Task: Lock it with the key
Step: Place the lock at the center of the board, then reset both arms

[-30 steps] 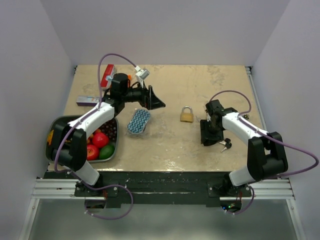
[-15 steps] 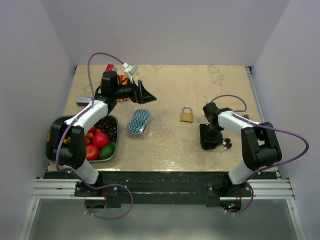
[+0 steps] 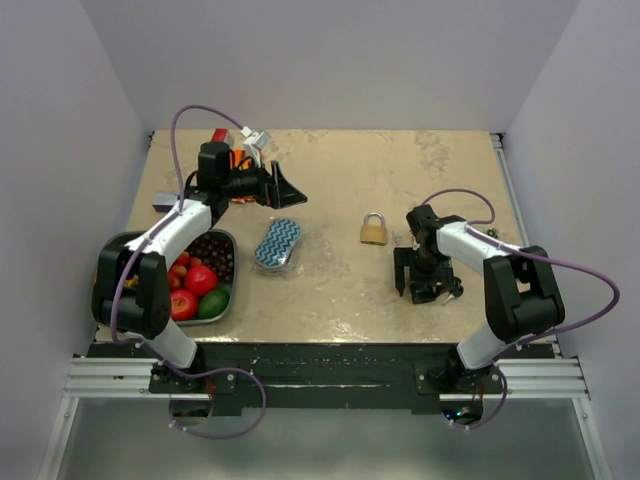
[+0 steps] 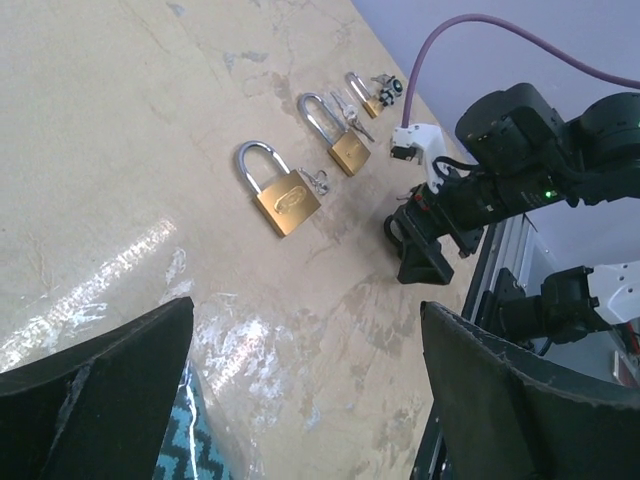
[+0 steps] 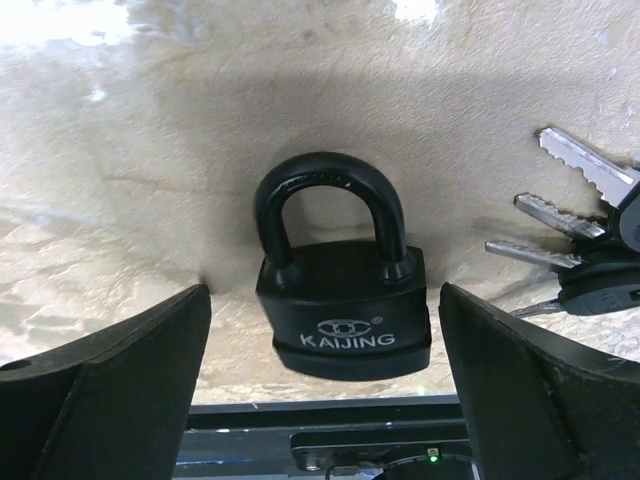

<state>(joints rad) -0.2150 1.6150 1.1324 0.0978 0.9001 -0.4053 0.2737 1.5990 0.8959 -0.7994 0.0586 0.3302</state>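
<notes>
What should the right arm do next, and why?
Probably shift the right gripper sideways to the bunch of keys and close on one. Its jaws stand open and empty over the black padlock, which lies flat on the table. The keys lie loose just beside it, so no key is in hand yet.

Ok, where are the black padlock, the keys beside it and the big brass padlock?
black padlock [image 5: 345, 318]: right wrist view, on its body.
keys [image 5: 560, 215]: right wrist view, on the middle key's blade.
big brass padlock [image 4: 287, 202]: left wrist view, on its body.
</notes>
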